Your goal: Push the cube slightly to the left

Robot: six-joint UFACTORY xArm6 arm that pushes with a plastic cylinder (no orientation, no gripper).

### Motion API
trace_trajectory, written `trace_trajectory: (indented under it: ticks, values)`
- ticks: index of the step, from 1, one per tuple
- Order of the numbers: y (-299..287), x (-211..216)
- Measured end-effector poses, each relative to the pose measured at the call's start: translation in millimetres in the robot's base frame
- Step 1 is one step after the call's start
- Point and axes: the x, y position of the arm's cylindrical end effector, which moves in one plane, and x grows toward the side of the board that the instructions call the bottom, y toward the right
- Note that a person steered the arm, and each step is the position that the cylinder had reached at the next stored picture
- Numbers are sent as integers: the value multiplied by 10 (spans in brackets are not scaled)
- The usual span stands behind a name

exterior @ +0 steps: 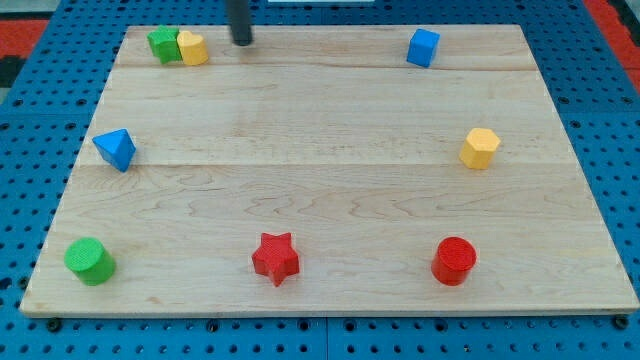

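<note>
Blue cube (pixel 423 47), probably light and rigid, slides easily; push its right face; my tip (pixel 243 42) sits well left; no claw fitted, nothing held.

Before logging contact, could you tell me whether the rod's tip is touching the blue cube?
Apart: my tip stands at the view's top left, far from the blue cube.

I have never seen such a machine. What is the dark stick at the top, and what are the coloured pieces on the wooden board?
The one picture looks down on a wooden board. The dark stick is the robot arm's rod; my tip only pushes and holds nothing. It stands near the top edge, just right of a yellow block touching a green block. Also there: a blue cube at top right, a blue triangular block at left, a yellow hexagonal block at right, and along the bottom a green cylinder, a red star and a red cylinder.
</note>
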Motion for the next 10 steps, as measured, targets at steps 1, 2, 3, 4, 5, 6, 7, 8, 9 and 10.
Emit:
trace_trajectory:
  ticks: [1,2,3,4,5,6,7,8,9,10]
  values:
    - [1086,550]
    - [2326,599]
    - [2948,194]
    - [1886,-114]
    - [909,-38]
    - [1425,-269]
    - [2383,127]
    - [2351,360]
    - [1165,207]
    - [375,160]
